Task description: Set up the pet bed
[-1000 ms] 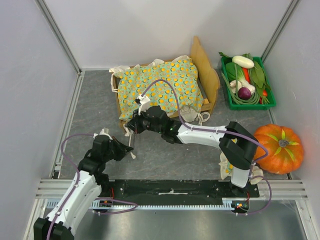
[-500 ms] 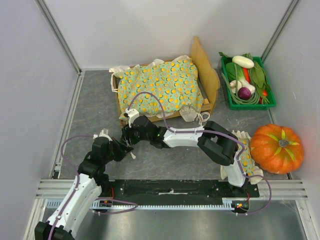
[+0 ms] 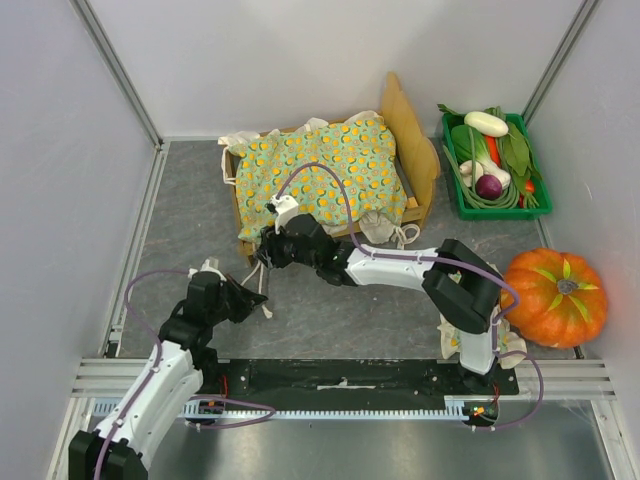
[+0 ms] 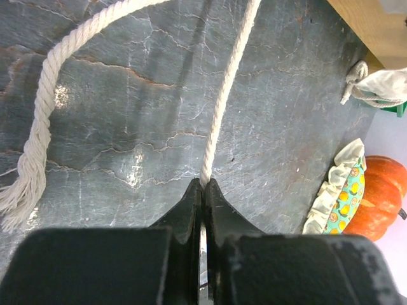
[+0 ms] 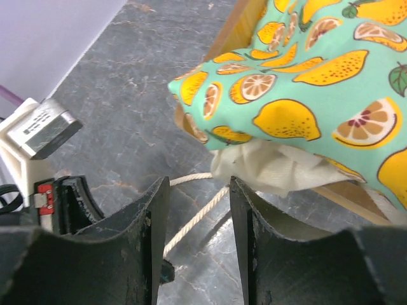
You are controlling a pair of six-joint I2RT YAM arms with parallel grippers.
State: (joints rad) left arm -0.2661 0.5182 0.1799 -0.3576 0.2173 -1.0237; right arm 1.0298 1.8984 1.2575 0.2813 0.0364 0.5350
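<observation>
The pet bed stands at the back, its light-wood headboard to the right. A green fruit-print blanket covers it. A thin white cord runs from the blanket's near-left corner down to my left gripper, which is shut on it just above the grey floor. My right gripper hovers open at that same corner, with the cord passing below its fingers and the blanket's white ruffle just ahead. Nothing is between its jaws. From above, the right gripper sits just beyond the left gripper.
A matching ruffled pillow lies by the right arm's base, beside an orange pumpkin. A green crate of toy vegetables stands back right. A frayed tassel of thicker rope lies on the floor to the left.
My right gripper opened, dipped toward the left gripper, then came back to the bed's near-left corner. The left gripper stayed shut on the cord.
</observation>
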